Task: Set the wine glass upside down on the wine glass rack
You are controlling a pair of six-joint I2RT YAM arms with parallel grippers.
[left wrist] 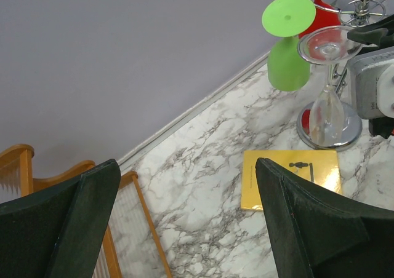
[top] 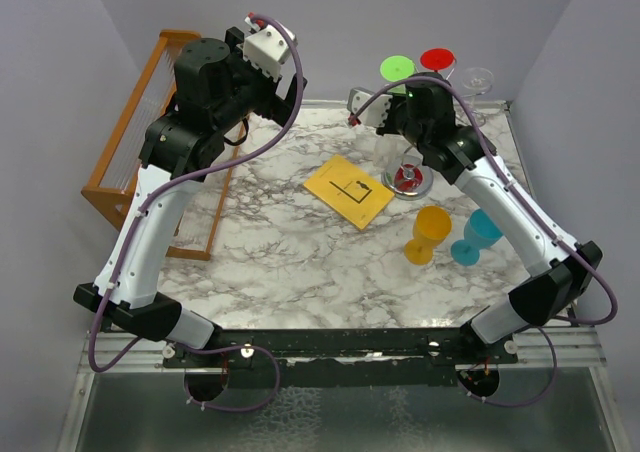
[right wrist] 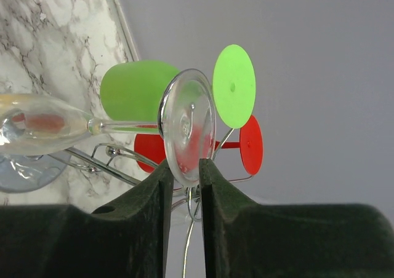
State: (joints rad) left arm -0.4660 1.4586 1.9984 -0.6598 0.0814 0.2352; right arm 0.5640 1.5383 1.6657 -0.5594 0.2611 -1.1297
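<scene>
A clear wine glass (right wrist: 188,124) hangs upside down, and my right gripper (right wrist: 183,170) is slightly open around the rim of its round foot. Its bowl (left wrist: 327,109) hangs just above the shiny round base (left wrist: 349,132) of the silver wire wine glass rack (top: 410,180), beside the central stem. A green glass (top: 397,69) and a red glass (top: 437,60) hang upside down on the rack's arms. My left gripper (left wrist: 184,189) is open and empty, high above the table's left side near the wooden rack.
An orange-brown wooden slatted rack (top: 140,132) stands at the left. A yellow card (top: 349,190) lies mid-table. An orange glass (top: 430,234) and a blue glass (top: 480,235) stand at the right. Another clear glass (top: 478,80) is at the rack's far right.
</scene>
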